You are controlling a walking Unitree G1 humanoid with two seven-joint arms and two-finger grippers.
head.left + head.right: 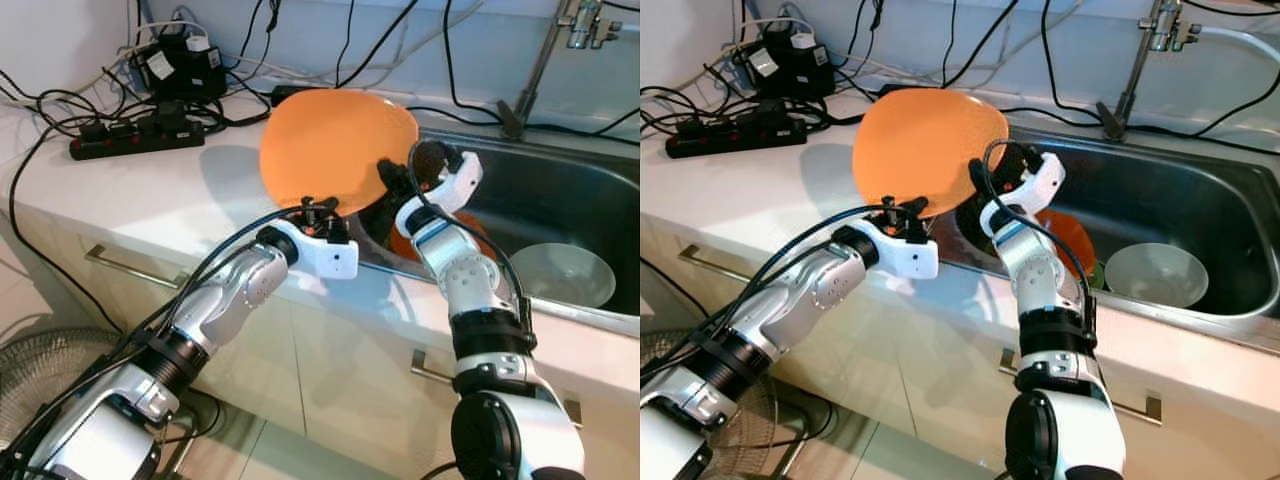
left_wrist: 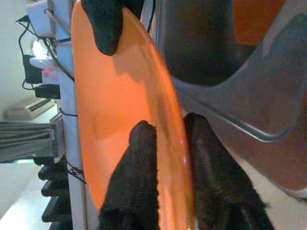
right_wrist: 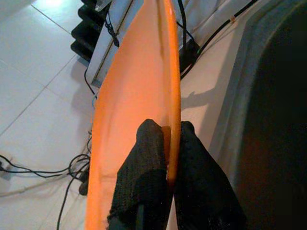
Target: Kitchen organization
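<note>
Nearest the camera, the left gripper (image 1: 318, 207) reaches up from the cabinet front and pinches the lower rim of the orange plate (image 1: 335, 148); in the left wrist view its two fingers (image 2: 136, 182) sit closed on either side of the plate's edge. Just beside it, the right gripper (image 1: 392, 180) clamps the plate's right rim, one finger on each face as the right wrist view shows. The plate lies nearly flat between the two, held above the white counter (image 1: 150, 190) at the left lip of the steel sink (image 1: 560, 200). Down in the basin lie a pale bowl (image 1: 562, 274) and what may be another orange dish (image 1: 1070, 238), half hidden by the right arm. Farther back, a black power strip (image 1: 135, 138) and tangled cables (image 1: 60, 100) sit by the wall, with the faucet (image 1: 545, 60) rising behind the sink.
</note>
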